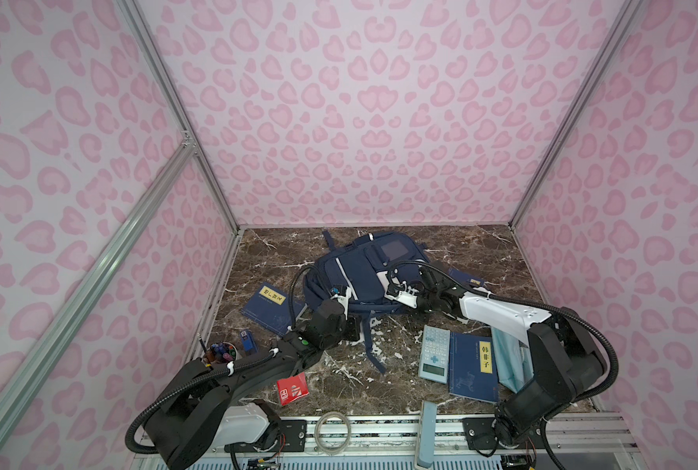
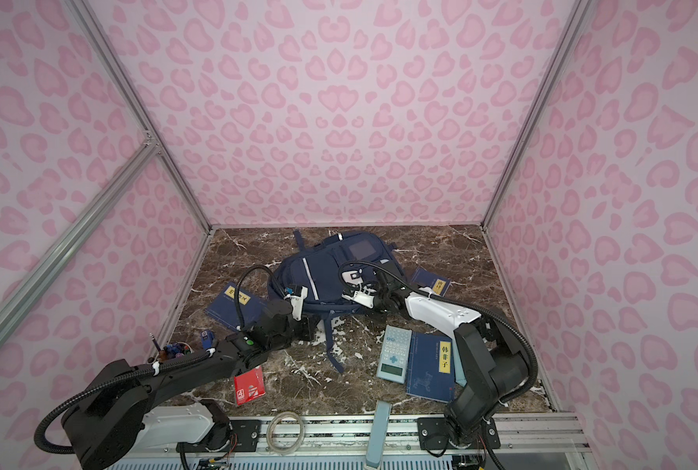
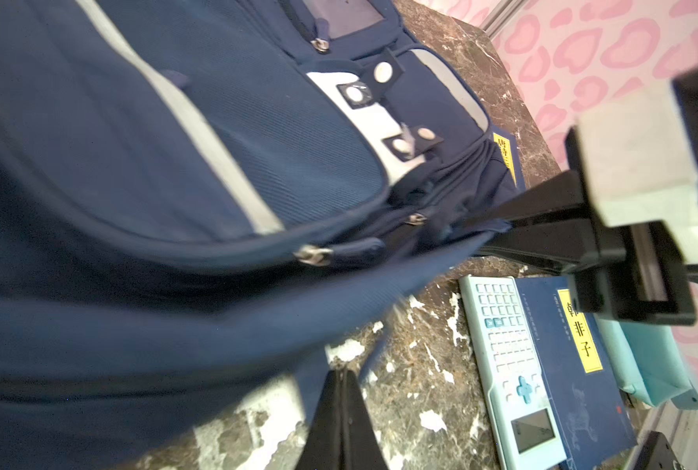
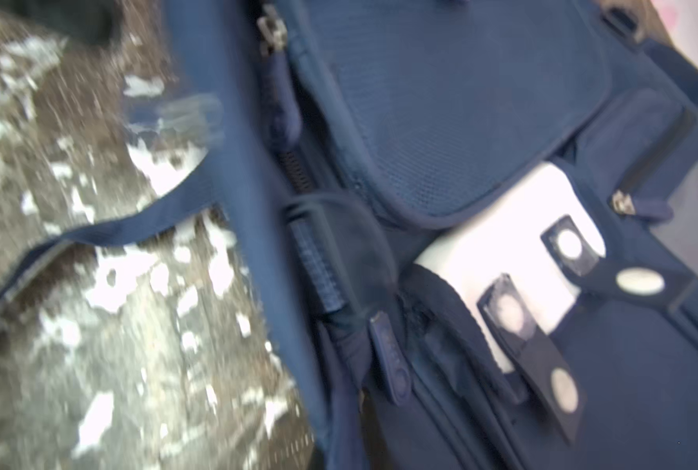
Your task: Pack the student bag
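Now both arms of a tabletop robot reach to a navy backpack that lies pocket side up toward the back of a brown marble surface, inside walls of pink spotted paper. The right gripper, seen from the left wrist camera, has its black fingers closed on the fabric at the backpack's near right edge, close to the white patch with round studs. The left gripper is closed too, its fingers pressed together with the tips at the backpack's near left edge; whether they pinch any cloth cannot be told. A strap trails from the backpack across the surface toward the front.

Left of the backpack lies a blue book with a yellow label. A second blue book shows at the backpack's right side, partly hidden by the right arm. Near the front right, a pale blue calculator lies just beside a third blue book, and a light blue pouch sits partly hidden under the right arm. At front left are a cup of pens, a small blue object and a red packet beside the left arm. The right wrist view is blurred, showing the backpack's zippers and studded patch up close.
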Controlling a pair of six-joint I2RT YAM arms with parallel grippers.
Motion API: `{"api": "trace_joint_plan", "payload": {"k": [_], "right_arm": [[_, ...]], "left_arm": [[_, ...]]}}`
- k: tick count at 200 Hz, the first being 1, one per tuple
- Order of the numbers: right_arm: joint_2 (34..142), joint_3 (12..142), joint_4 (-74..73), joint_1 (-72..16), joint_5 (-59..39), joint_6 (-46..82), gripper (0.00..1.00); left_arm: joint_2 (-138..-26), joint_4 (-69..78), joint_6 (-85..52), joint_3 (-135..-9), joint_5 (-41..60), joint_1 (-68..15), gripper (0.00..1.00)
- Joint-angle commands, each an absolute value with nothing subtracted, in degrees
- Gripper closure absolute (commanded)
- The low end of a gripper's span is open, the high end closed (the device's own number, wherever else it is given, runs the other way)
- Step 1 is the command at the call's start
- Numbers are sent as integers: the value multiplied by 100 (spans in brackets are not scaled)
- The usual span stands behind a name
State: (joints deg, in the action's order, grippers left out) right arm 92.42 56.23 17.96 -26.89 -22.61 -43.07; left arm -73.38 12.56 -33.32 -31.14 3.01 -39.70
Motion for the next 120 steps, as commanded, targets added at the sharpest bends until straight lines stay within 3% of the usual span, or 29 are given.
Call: {"api": "trace_joint_plan", "payload": {"k": [1, 12, 25, 75, 104, 120], "right_arm": [[9092, 5608, 1724, -2660, -2384, -4520, 89], [8945, 5550, 1456, -2790, -2472, -4362, 74], [8781, 5341, 1158, -2865, -2595, -4267, 65], [8789, 5221, 1272, -3147, -2184, -4085, 60], [8827, 5058, 1065, -3453, -1909, -4298, 43], [8988, 5045, 1050, -3539, -1867, -4354, 41]], "left_arm": [[-7530, 1160, -3286, -3249, 1306, -4067, 96], [-7747, 1229, -3291, -3382, 1318, -4248, 96], [-7948, 1377, -3400, -3456, 1240, -4322, 96], [-8398, 1495, -3481, -3484, 136, -4747, 96], [-8373, 1625, -3825, -3218, -155, -4747, 97], [-8327, 1742, -4002, -3040, -265, -4747, 97]]}}
